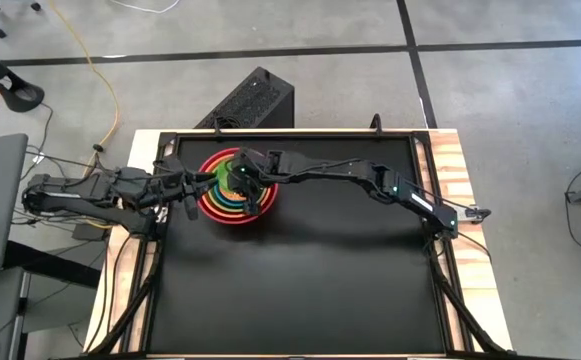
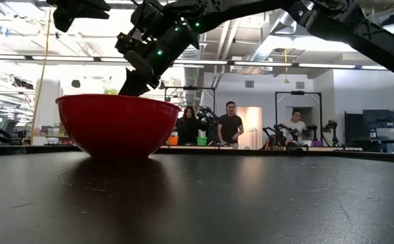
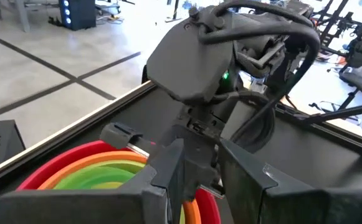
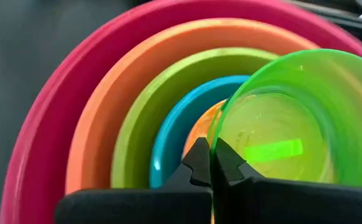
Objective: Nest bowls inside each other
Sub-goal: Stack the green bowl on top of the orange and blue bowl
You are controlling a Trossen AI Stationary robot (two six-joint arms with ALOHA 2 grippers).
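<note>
The bowls stand nested near the table's far left: red (image 1: 210,205) outermost, then orange (image 4: 100,124), yellow-green (image 4: 137,130), blue (image 4: 168,137) and a yellow-orange one (image 4: 199,127). The smallest bright green bowl (image 4: 280,124) is over their middle, with my right gripper (image 4: 212,158) shut on it. In the low view the right fingers (image 2: 134,83) dip behind the red bowl's rim (image 2: 115,98), and the green bowl is hidden there. My left gripper (image 1: 185,198) hangs open just left of the stack and above it, with nothing between its fingers (image 3: 168,180). My right gripper pinches the green bowl's rim (image 4: 221,134), one finger inside the bowl and one outside. The fingers slant down from the table's right side. The bowl sits inside the stack's hollow, mouth up; whether it rests on the bowl below cannot be seen.
The black tabletop (image 1: 320,280) has free room to the right of the stack and toward the near edge. A dark box (image 1: 255,100) stands on the floor beyond the far edge. Several people (image 2: 230,125) are in the room behind the table.
</note>
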